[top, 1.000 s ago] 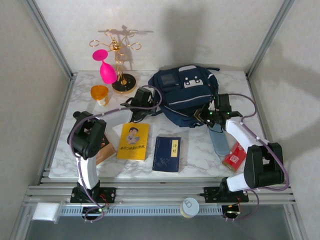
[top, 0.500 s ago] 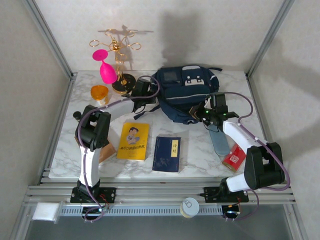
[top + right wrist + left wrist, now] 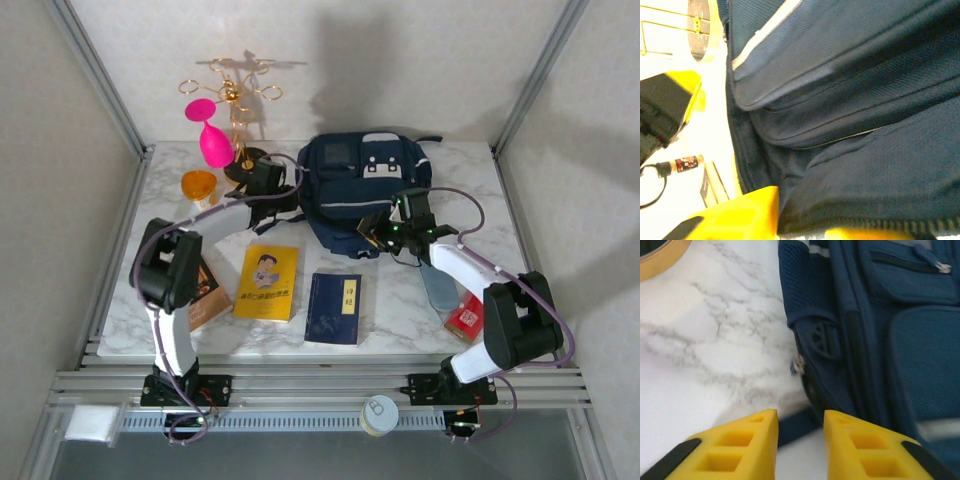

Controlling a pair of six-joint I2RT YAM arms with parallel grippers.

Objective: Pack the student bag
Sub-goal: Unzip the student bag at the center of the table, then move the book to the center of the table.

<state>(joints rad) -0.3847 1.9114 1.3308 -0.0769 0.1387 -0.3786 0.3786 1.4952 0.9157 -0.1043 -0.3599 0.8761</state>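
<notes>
Though edge-close to the student bag [image 3: 365,180], left end effector [image 3: 800,416], jaws apart, over bare marble [image 3: 700,340]; right end effector [image 3: 380,230] state unclear.

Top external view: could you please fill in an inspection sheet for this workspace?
Surface: white marbled tabletop, no spills seen.
Job's things: large navy blue fabric backpack at the back centre.
Clutter: yellow paperback book, flat navy blue book, red packet, pink plastic goblet, gold wire stand, orange cup.
Grippers: left gripper open beside the backpack's left side, holding nothing; right gripper against its lower front, state unclear.
Cables: purple cables loop along both arms.
Surroundings: aluminium frame rails, white walls.
</notes>
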